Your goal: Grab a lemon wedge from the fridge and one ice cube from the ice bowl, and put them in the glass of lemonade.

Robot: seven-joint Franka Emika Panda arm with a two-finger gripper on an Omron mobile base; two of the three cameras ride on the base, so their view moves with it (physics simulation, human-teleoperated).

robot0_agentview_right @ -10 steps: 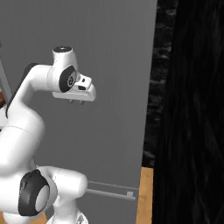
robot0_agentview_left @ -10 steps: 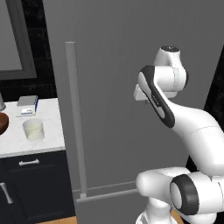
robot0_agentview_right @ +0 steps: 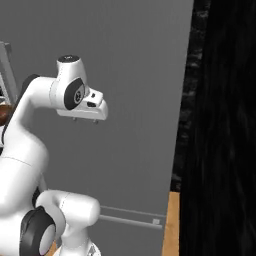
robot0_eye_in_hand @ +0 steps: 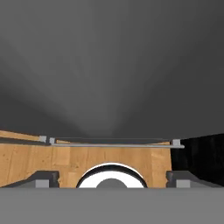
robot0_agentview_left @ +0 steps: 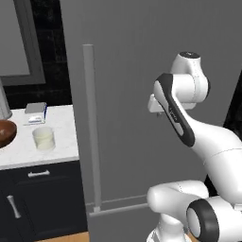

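The fridge (robot0_agentview_left: pixel 127 71) fills the middle, its grey door shut and its long bar handle (robot0_agentview_left: pixel 90 127) at the left edge. The lemon wedge is hidden. On the white counter (robot0_agentview_left: pixel 19 151) to the left stands the glass of lemonade (robot0_agentview_left: pixel 43 138), and beside it the reddish-brown ice bowl (robot0_agentview_left: pixel 4 132), cut off by the frame edge. My gripper (robot0_agentview_right: pixel 86 120) hangs in front of the door, right of the handle, pointing down. The hand view shows my gripper (robot0_eye_in_hand: pixel 113 179) open, its tips wide apart with nothing between them.
A small blue-and-white box (robot0_agentview_left: pixel 36 113) lies at the back of the counter. Dark cabinets with a drawer (robot0_agentview_left: pixel 40 175) sit below it. A black wall (robot0_agentview_right: pixel 225 125) rises right of the fridge. Wooden floor (robot0_eye_in_hand: pixel 26 162) lies under the door's bottom rail (robot0_eye_in_hand: pixel 109 143).
The whole scene has slid a little to the right in both base views, so the camera has moved. The arm holds nearly the same pose and the gripper stays open.
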